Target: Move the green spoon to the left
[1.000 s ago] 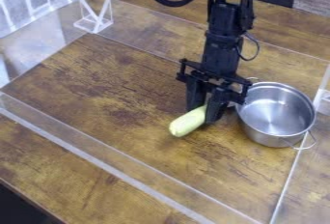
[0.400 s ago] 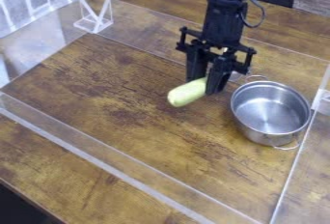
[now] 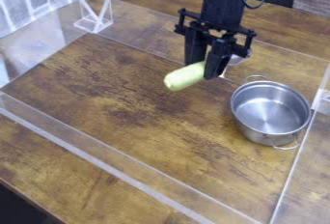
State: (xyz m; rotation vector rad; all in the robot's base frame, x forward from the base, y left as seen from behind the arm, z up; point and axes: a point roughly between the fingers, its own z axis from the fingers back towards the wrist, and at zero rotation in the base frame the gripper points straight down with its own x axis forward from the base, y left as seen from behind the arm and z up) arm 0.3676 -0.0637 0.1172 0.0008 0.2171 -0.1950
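Here the wooden table [image 3: 116, 102] carries a round steel pot [image 3: 271, 112] at right. Left of and above it, the gripper [image 3: 214, 66] has its fingers clamped on the green spoon [image 3: 184, 76], held clear of the wood, its thick handle slanting down-left.

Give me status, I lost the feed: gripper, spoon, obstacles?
Gripper shut on yellow-green corn-cob-handled spoon, held above wooden table. Round steel pot sits right. Leftward path looks clear.
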